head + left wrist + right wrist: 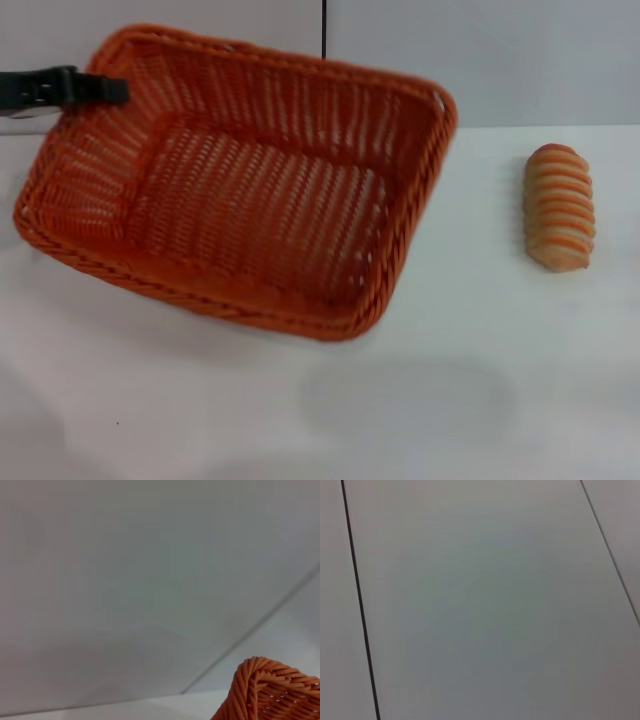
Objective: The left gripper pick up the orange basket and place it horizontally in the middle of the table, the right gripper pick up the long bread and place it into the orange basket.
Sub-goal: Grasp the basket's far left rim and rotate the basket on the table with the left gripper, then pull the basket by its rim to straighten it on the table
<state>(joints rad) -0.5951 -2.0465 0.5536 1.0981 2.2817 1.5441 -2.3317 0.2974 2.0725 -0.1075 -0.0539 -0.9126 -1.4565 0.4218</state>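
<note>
The orange basket [250,190] fills the left and middle of the head view. It is tilted and held above the table [480,330], and a faint shadow of it lies on the table nearer to me. My left gripper [110,90] reaches in from the left edge and is shut on the basket's far left rim. One corner of the orange basket [270,690] shows in the left wrist view. The long bread [560,207] lies on the table to the right of the basket, apart from it. My right gripper is out of view.
A grey wall with a dark vertical seam [324,28] stands behind the table. The right wrist view holds only grey panels with a dark seam [360,605].
</note>
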